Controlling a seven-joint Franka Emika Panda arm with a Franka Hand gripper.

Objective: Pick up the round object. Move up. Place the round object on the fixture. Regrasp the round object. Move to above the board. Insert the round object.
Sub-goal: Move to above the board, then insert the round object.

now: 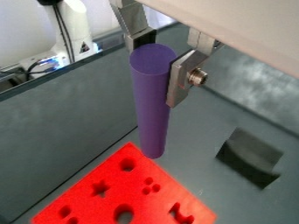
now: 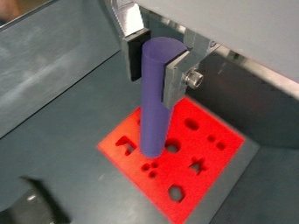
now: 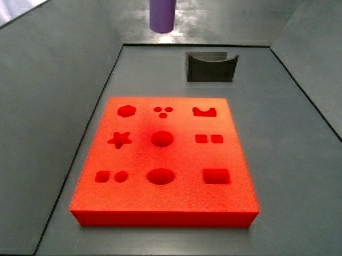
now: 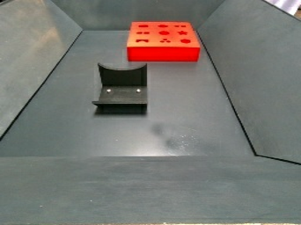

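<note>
Dark grey floor (image 4: 177, 123), walled by sloping grey panels, is being seen in both side views. Two things are being carried by it: the red-orange board (image 3: 163, 158) and the dark fixture (image 4: 121, 88), which are lying well apart from each other.

The board is being shown flat on the floor near one end wall, with a star, circles, squares and a hexagon cut into its top face. The fixture is being shown as an L-shaped bracket on a base plate, with a curved notch in its upright edge, and nothing is being carried by it.

The purple peg (image 1: 151, 101) is being held upright in the air by the gripper (image 1: 156, 59), with the flat silver fingers (image 1: 183, 77) closed narrowly on its upper part. The peg's flat top is being held about level with the top of the plates, and its lower length is hanging free below them.

In one wrist view the peg's lower end is being seen over the board, without touching it. In a side view only the peg's lower end (image 3: 162, 14) is being shown, at the upper edge, high above the floor; the gripper itself is being cut off there.
</note>
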